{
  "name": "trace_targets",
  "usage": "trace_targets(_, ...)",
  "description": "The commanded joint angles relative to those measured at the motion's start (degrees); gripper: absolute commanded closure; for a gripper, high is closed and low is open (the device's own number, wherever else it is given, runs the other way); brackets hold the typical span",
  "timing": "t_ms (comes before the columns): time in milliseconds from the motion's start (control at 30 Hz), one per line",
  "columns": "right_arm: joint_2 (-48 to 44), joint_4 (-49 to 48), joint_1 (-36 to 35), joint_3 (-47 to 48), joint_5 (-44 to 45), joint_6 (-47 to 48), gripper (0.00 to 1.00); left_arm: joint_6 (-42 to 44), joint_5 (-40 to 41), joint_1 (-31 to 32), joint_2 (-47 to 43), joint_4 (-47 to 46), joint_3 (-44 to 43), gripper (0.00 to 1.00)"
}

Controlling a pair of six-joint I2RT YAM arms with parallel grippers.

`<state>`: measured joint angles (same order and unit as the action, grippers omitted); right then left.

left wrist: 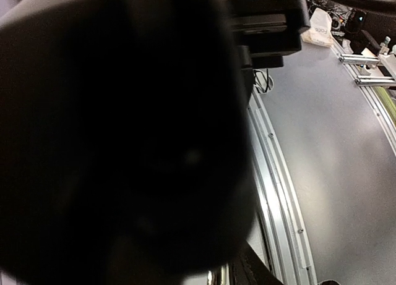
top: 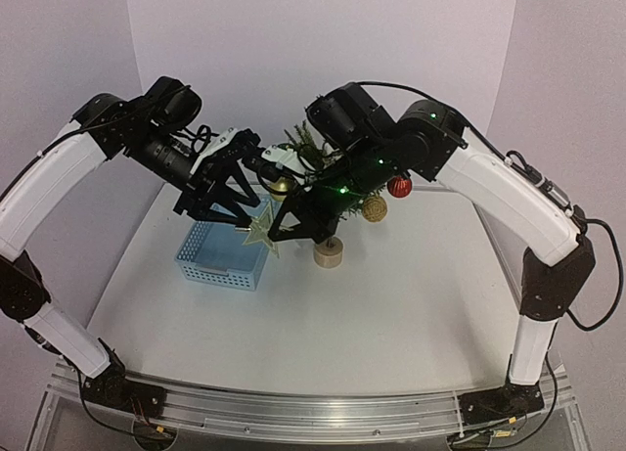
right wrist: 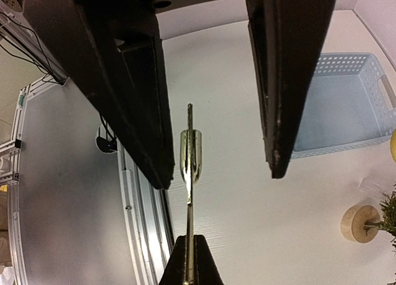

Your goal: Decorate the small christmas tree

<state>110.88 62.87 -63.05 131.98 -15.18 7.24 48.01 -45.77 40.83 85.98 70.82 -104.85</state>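
The small christmas tree [top: 305, 143] stands mid-table on a pale wooden disc [top: 328, 253], largely covered by the right arm. A red ball [top: 399, 187], a glittery gold ball [top: 375, 208] and a gold bell [top: 281, 185] hang on it. My right gripper [right wrist: 189, 238] is shut on a flat gold star [right wrist: 190, 152], seen edge-on in the right wrist view. My left gripper [right wrist: 219, 174] is open, its two dark fingers [right wrist: 276, 136] standing either side of the star without touching it. From above, the star [top: 261, 232] sits between both grippers. A dark blur blocks the left wrist view.
A light blue perforated basket [top: 220, 260] lies left of the tree, just below the left gripper, and looks empty in the right wrist view. The tree's disc base [right wrist: 359, 223] shows at the lower right there. An aluminium rail [top: 313, 407] runs along the table's near edge.
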Motion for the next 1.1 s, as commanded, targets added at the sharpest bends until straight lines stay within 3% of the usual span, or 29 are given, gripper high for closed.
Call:
trace_targets(0,-3.1,-2.5,-0.1,0.1,-1.2,0.3,1.00,1.9,-0.6,1.0,1.1,3.9,-1.2,0.66)
trace_targets(133,-3.0,-3.0,-0.1,0.1,-1.4,0.6,1.00,0.3,-1.3,1.4,1.2,2.7,-1.6,0.94)
trace_targets(200,-3.0,-3.0,-0.1,0.2,-1.5,0.7,1.00,-0.6,-1.7,1.5,1.0,1.8,-1.5,1.00)
trace_targets(500,-4.8,-3.9,-0.1,-1.3,0.5,1.6,1.00,2.2,0.1,1.5,2.6,7.9,-3.0,1.00)
trace_targets(767,-7.6,-10.0,-0.1,-8.7,5.8,1.6,1.00,-8.9,-1.3,1.5,-2.7,-7.0,3.8,1.00)
trace_targets(867,-10.0,-13.7,0.0,-12.2,6.6,1.9,0.99,-9.9,-1.4,1.5,-2.6,-7.7,3.9,1.00)
trace_targets(1067,-13.1,-17.1,0.0,-16.4,8.1,1.8,0.88,-9.0,-1.8,1.5,-2.7,-7.3,3.4,1.00)
